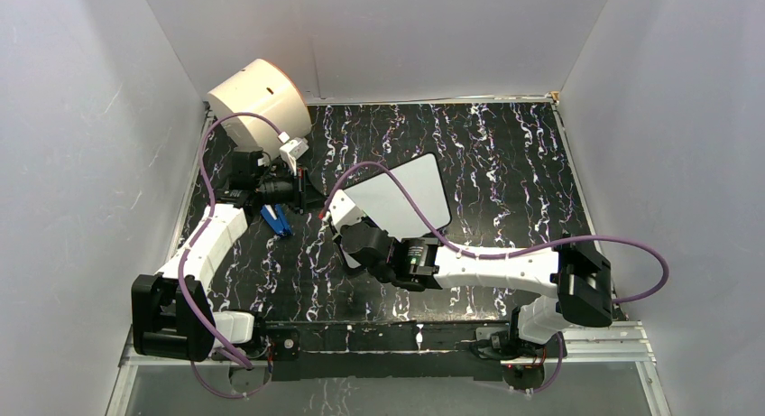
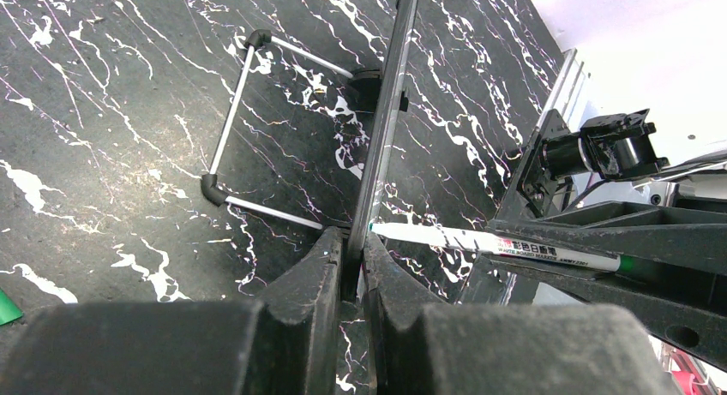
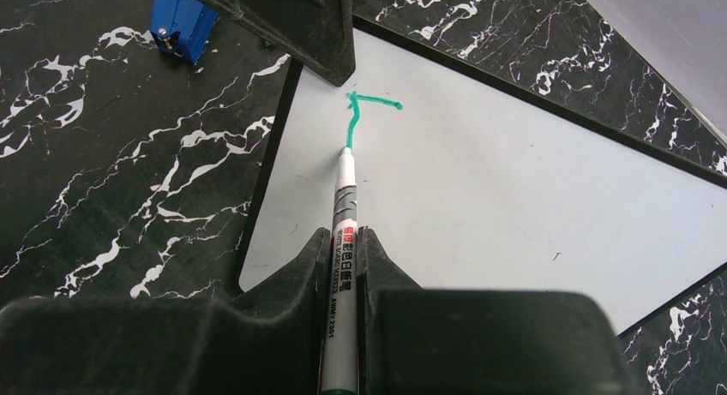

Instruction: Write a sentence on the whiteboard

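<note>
**A:** Where is the whiteboard [image 1: 406, 195]?

**B:** In the middle of the table [image 1: 505, 154], propped on a wire stand [image 2: 230, 116]. Its white face is turned up toward the near side. Its long axis runs from the left gripper [image 2: 354, 241] off to the right.

**A:** And the jaws?

**B:** The left ones are clamped on the board's left edge. The right gripper [image 3: 343, 241] is clenched around a marker [image 3: 345, 198].

**A:** Which way does the marker point?

**B:** Straight out from the jaws. Its tip is on the board at the lower end of a green mark [image 3: 353, 121], an upright stroke with a short bar on top, near the pinched edge.
</note>
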